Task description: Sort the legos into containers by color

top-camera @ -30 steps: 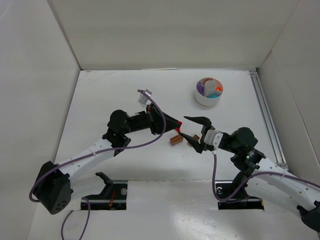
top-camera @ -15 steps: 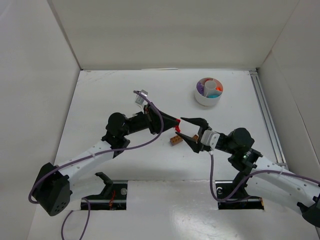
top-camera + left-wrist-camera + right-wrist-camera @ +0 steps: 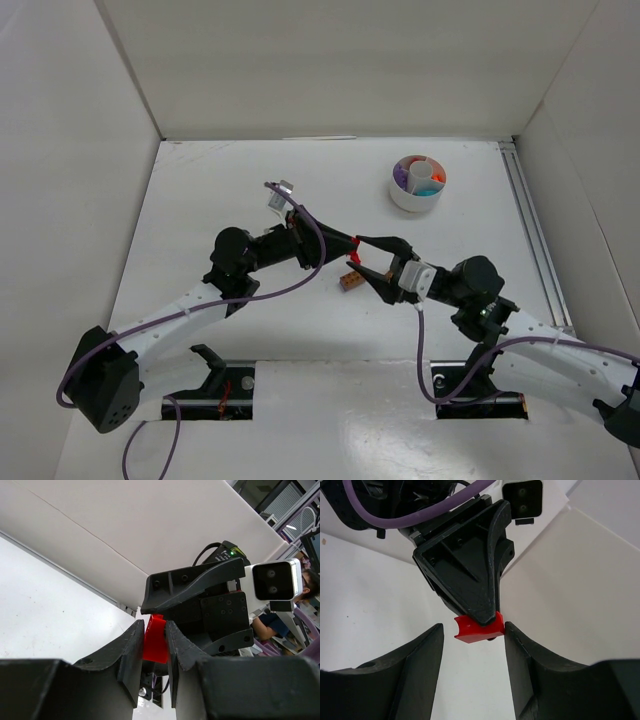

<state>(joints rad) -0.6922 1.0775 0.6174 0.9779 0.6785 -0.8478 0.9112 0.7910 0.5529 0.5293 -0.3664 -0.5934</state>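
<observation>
My left gripper (image 3: pixel 352 243) is shut on a small red lego (image 3: pixel 355 245), held above the table at mid-scene. In the left wrist view the red lego (image 3: pixel 155 641) is pinched between both fingers. My right gripper (image 3: pixel 357 252) faces it, open, with its jaws on either side of the red lego (image 3: pixel 477 629). One finger (image 3: pixel 520 645) sits against the piece's end and the other stands apart from it. An orange-brown lego (image 3: pixel 350 281) lies on the table just below. The round white tub of containers (image 3: pixel 417 197) stands at the back right, with purple, orange and teal pieces in its wedges.
White walls close in the table on the left, back and right. A metal rail (image 3: pixel 530 230) runs along the right edge. Two black mounts sit at the near edge by the arm bases.
My right gripper has moved left to the left gripper's tip and its jaws have narrowed around the red lego. The left gripper has kept its hold and shifted slightly.
</observation>
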